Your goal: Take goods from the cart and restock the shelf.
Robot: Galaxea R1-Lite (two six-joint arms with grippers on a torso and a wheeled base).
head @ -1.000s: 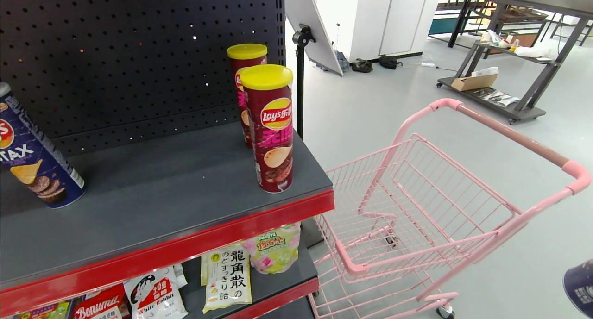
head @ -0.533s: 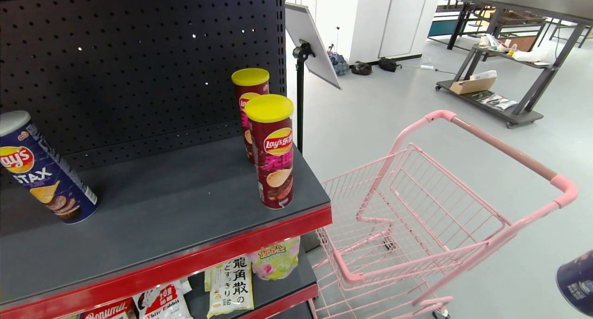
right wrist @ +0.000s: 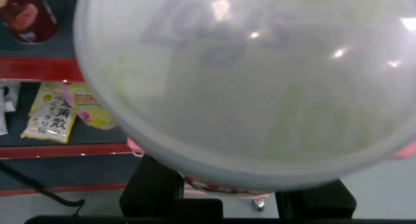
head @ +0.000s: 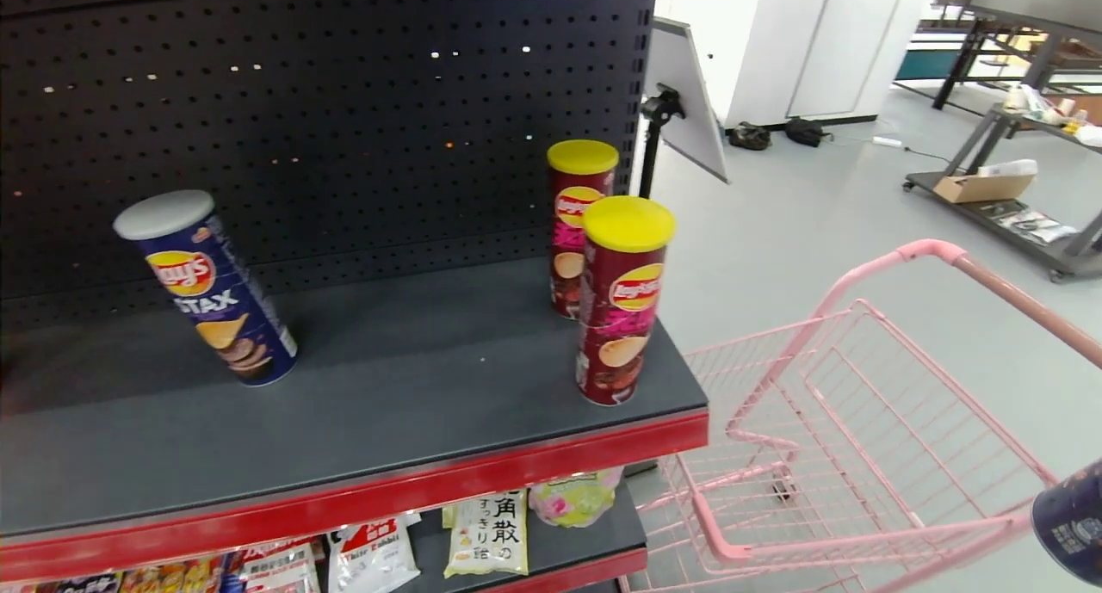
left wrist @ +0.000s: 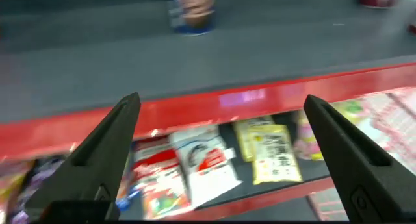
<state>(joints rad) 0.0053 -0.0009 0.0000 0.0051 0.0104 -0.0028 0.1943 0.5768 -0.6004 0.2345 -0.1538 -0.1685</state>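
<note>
While rt jaws hold can (head: pixel 1072 528), cart (head: pixel 925 250) (pink) adj.

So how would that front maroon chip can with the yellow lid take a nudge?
Probably tips easily: the tall, narrow maroon chip can stands upright on a small base. It sits near the red front edge of the grey shelf, so an outward push might drop it. Fallen, its round body would likely roll.
</note>
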